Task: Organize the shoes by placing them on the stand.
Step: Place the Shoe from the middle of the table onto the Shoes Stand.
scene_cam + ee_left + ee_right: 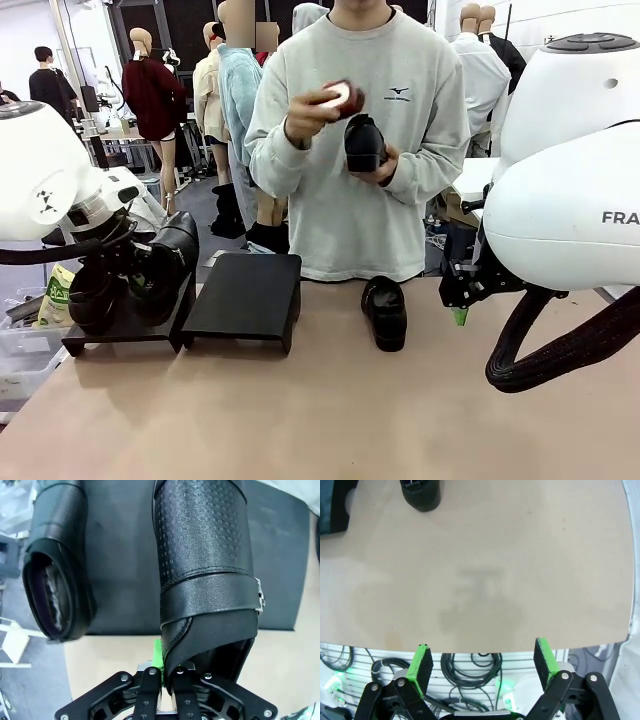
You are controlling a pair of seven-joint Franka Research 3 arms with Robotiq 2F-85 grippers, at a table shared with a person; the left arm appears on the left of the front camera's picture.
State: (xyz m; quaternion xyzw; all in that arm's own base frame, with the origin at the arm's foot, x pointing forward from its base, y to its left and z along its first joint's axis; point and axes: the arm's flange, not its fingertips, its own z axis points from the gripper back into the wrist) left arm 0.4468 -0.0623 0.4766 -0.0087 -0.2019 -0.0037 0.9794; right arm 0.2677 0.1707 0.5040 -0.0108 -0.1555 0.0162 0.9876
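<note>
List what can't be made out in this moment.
- Front view: where the left gripper pinches the held shoe; wrist and shoe hide it.
- Left wrist view: that shoe's toe, cut off by the top edge; contact with the stand unclear.
- Right wrist view: most of the loose shoe, cut off at the top edge.
- Front view: what the red-and-white object in the person's hand is; too small.

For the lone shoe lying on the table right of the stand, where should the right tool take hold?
Probably the collar rim beside the opening, coming from above: the shoe sits upright on its sole, opening up, so one finger can slip inside. The right tool is open.
</note>
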